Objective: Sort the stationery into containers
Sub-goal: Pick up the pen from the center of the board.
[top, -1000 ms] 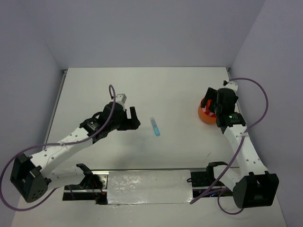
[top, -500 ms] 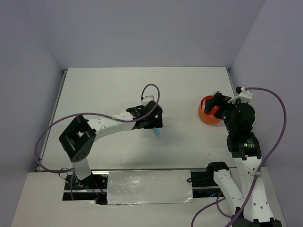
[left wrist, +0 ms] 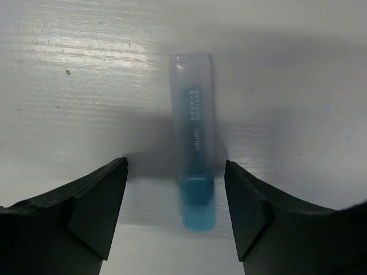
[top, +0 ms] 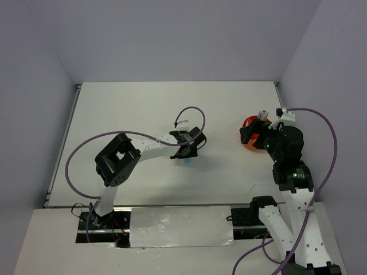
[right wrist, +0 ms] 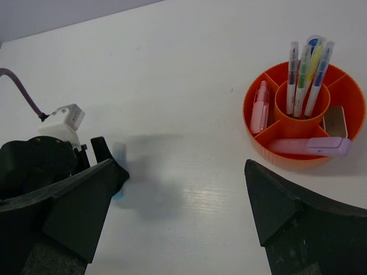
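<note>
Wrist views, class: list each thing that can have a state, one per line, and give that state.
Pale blue plastic marker, lying flat, not gripped.
Left gripper, open, astride the marker.
Right gripper, open, empty.
Round orange plastic cup, upright, partly filled.
Thin pens, standing in its centre compartment.
Pink marker, lying in a side compartment.
Lilac marker, lying along the cup's front.

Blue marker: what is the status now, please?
Left hand open, astride blue marker lying flat. Right hand open, empty, near orange cup. Nothing in the way.
</note>
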{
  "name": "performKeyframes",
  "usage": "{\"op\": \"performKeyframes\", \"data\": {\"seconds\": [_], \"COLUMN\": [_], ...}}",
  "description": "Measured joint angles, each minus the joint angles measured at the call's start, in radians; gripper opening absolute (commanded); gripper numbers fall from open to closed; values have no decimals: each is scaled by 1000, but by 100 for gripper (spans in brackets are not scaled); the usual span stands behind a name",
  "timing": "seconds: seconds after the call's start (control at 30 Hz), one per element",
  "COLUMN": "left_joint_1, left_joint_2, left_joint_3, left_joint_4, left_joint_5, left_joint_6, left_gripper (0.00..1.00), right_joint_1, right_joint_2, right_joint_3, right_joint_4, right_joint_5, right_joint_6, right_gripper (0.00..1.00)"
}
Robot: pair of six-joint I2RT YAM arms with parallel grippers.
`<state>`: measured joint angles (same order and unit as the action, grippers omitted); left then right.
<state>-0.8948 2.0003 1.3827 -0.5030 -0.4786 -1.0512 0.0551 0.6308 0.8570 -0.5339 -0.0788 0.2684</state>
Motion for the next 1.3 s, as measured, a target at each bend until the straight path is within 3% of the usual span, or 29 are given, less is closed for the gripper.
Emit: {"op": "performKeyframes", "data": {"seconds": [0.47, 0.53, 0.73, 0.77, 0.87, 0.9, 0.97, 1.17, 1.3], "left_joint_1": [25, 44, 78, 78, 78, 78, 78, 81, 71], "left_joint_2": [5, 14, 47, 48, 53, 56, 61, 18, -128], "left_joint_3": [2, 17, 61, 60, 60, 63, 72, 2, -170], "left_joint_4": [19, 15, 22, 24, 33, 35, 45, 124, 149], "left_joint_5": [-13, -5, 11, 12, 11, 11, 19, 45, 79], "left_joint_6": [58, 76, 109, 110, 113, 118, 124, 112, 55], "left_gripper": [80, 71, 64, 60, 36, 18, 2, 0, 0], "right_joint_1": [4, 5, 6, 6, 6, 6, 6, 24, 176], "right_joint_2": [-1, -1, -13, -15, -24, -26, -35, -63, -63], "right_joint_3": [-14, -16, -32, -32, -35, -40, -64, -329, -588], "right_joint_4": [2, 5, 6, 6, 10, 15, 31, 308, 539], "right_joint_5": [-63, -74, -85, -86, -102, -109, -138, -380, -394], "right_joint_6": [2, 3, 3, 3, 7, 9, 15, 98, 214], "right_gripper": [100, 100, 100, 100, 100, 100, 100, 100, 100]}}
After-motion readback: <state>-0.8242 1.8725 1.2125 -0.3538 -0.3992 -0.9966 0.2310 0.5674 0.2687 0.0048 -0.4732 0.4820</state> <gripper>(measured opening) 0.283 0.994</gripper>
